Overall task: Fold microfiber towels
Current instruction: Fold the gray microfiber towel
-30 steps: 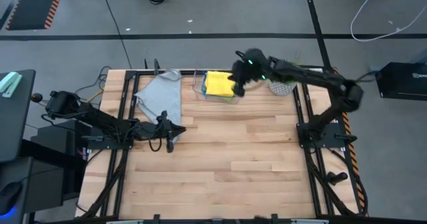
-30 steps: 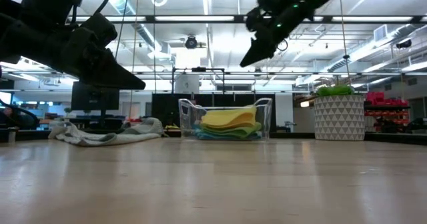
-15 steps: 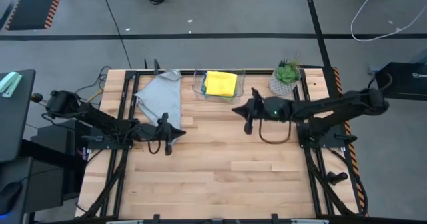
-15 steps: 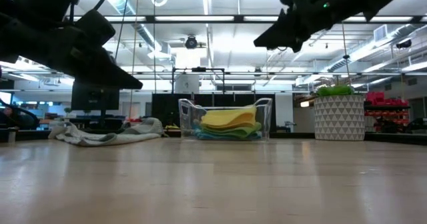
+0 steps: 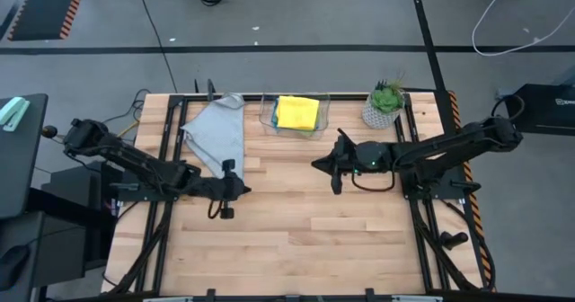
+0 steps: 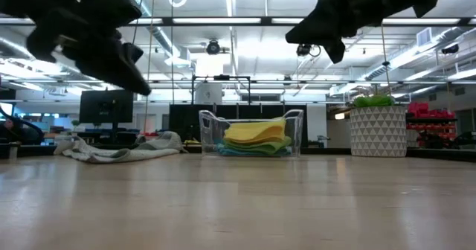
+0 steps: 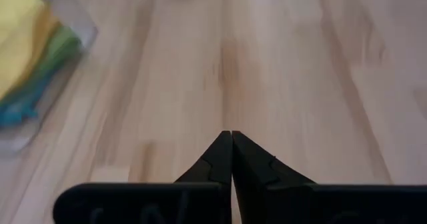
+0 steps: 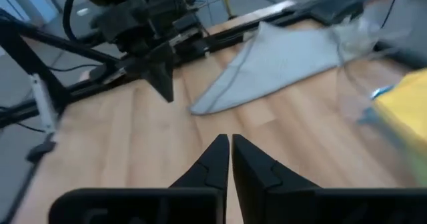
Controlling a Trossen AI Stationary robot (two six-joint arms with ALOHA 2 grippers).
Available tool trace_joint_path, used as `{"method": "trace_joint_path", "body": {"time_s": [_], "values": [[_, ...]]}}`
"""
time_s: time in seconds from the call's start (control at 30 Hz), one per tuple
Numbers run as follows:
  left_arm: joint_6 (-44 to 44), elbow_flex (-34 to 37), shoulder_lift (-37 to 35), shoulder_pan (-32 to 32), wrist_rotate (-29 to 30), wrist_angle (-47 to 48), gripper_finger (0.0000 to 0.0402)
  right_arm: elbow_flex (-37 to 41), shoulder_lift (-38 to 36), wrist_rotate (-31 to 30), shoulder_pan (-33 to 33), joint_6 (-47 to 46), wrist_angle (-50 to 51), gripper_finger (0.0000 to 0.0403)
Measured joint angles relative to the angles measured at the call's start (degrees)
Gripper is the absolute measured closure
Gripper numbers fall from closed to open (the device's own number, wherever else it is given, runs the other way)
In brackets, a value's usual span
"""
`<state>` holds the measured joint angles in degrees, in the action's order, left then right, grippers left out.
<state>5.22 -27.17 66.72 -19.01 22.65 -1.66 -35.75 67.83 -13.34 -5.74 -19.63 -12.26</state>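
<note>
A grey towel [image 5: 218, 129] lies loosely spread at the table's far left, flat on the wood; it also shows in the right wrist view [image 8: 280, 67]. A clear bin [image 5: 296, 115] at the far middle holds folded towels, yellow [image 5: 297, 112] on top, green and light blue under it [image 6: 256, 149]. My left gripper [image 5: 226, 212] is shut and empty above the table, near the grey towel's near edge. My right gripper [image 5: 334, 186] is shut and empty above the table's middle, on the near side of the bin.
A potted plant in a white patterned pot [image 5: 384, 105] stands at the far right, next to the bin. Black frame rails [image 5: 167, 140] run along the table's left and right sides. Bare wood [image 5: 305, 239] fills the near half.
My right gripper has come away from above the bin toward the table's near edge and now hangs over the table's middle. My left gripper has turned so its fingers point toward the table's middle. The towels have stayed put.
</note>
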Motion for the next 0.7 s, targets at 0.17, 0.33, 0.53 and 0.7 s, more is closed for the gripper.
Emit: {"method": "trace_joint_path", "body": {"time_s": [0.17, 0.33, 0.53, 0.7], "values": [[4.8, -7.5, 0.0, -2.2, 0.0, 19.9, 0.039, -0.1, 1.0, 2.6, -2.1, -2.1, 0.2, 0.0391], [9.6, -12.9, 0.0, -4.5, 0.0, 35.3, 0.0346, -0.1, 4.0, -0.3, -4.8, -0.5, -0.2, 0.0393], [18.1, -14.0, 0.0, -5.4, -0.5, 42.0, 0.0261, -0.1, 5.7, -0.8, -5.3, -0.1, -0.8, 0.0399], [21.2, -12.8, 1.3, -5.4, -2.2, 42.1, 0.0217, -0.1, 4.8, -0.8, -5.3, 1.8, -3.2, 0.0396]]}}
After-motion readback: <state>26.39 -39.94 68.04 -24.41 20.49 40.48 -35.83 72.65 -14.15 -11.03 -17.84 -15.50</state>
